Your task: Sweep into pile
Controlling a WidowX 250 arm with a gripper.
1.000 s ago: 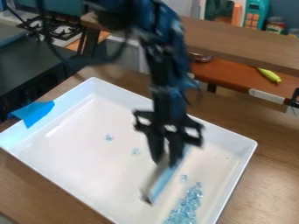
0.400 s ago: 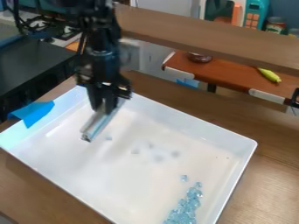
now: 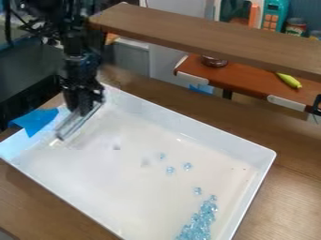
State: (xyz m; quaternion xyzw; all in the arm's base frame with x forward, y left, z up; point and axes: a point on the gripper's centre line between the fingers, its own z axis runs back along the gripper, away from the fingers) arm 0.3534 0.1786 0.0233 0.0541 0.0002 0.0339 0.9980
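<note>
- Your black two-finger gripper (image 3: 81,110) has moved away from the pile to the far-left part of the white plastic tray (image 3: 268,161), its fingers clenched on a pale flat scraper (image 3: 75,123).
- The light-blue clear bead pile (image 3: 201,220) lies at the near right; loose beads (image 3: 187,166) remain mid-tray, so you probably must sweep again.

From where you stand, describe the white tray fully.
The tray is white, rectangular and shallow, with smooth raised walls, plastic by its look. It lies flat on the wooden table, cut off at the view's bottom edge. Blue tape overlaps its left rim. Inside are a pile of clear blue beads at lower right and a few loose ones. A blade is at its upper-left end; contact is unclear.
</note>
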